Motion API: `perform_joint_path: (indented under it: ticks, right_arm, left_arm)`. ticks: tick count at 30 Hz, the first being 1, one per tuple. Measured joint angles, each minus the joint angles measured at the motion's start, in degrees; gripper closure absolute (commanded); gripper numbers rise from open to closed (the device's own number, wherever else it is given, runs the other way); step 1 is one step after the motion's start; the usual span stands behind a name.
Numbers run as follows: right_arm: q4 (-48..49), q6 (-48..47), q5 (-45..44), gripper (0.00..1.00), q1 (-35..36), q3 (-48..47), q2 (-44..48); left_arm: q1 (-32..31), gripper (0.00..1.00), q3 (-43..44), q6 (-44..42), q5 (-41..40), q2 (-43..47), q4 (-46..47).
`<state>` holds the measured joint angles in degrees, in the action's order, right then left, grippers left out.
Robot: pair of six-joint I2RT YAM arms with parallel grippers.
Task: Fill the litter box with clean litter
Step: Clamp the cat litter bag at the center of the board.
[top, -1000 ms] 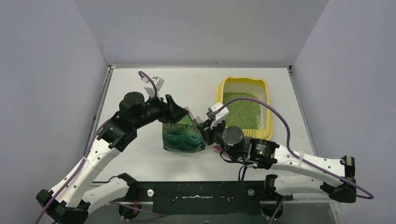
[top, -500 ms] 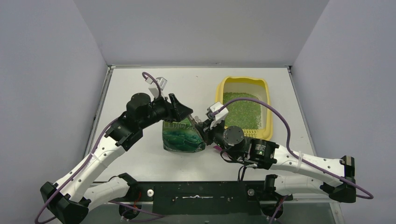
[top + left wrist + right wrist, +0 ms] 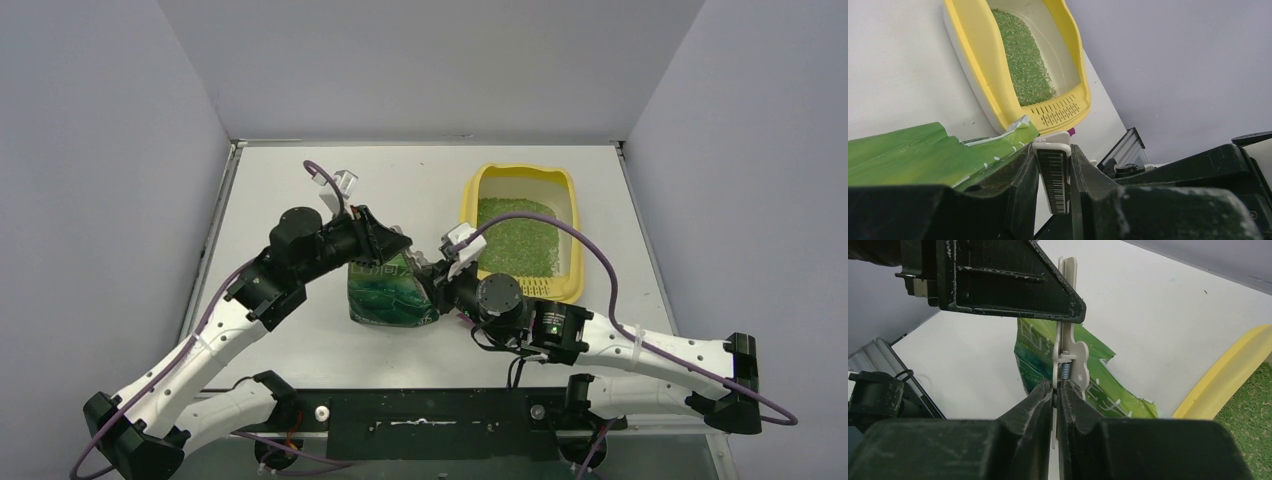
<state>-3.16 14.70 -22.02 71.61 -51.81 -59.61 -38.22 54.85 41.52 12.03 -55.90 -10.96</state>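
The pale yellow litter box sits at the back right with green clean litter spread in it. A glossy green bag stands at the table's middle, its torn top open. Above the bag's right corner a white spring clip is held from both sides. My left gripper is shut on its ribbed end. My right gripper is shut on the clip's thin flat tab. The box's yellow rim, slotted grate and litter lie beyond the left gripper.
A bit of a magenta scoop shows on the table between the bag and the litter box, under my right wrist. Grey walls close in the table on three sides. The black mounting rail runs along the near edge.
My left gripper has moved right to the clip above the bag and closed on it. The right gripper has kept its hold and barely shifted.
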Motion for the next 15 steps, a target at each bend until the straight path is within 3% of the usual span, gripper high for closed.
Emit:
perform_joint_path:
  ticks: [3,7,12,15]
  right_arm:
    - [0.2,0.3,0.6,0.7,0.0,0.0,0.0]
    - [-0.2,1.4,1.6,0.4,0.0,0.0,0.7]
    - [-2.1,3.3,1.0,0.2,0.0,0.1,4.2]
    - [-3.6,4.7,0.3,0.16,-0.9,0.1,6.7]
  left_arm:
    - [0.0,1.0,-0.2,-0.3,0.1,0.2,0.2]
    - [0.0,1.0,-1.4,-0.7,-0.4,1.0,0.2]
    - [0.1,1.0,-1.9,-1.2,-0.7,3.0,0.1]
    - [0.1,1.0,-2.0,-1.6,-0.7,4.1,0.2]
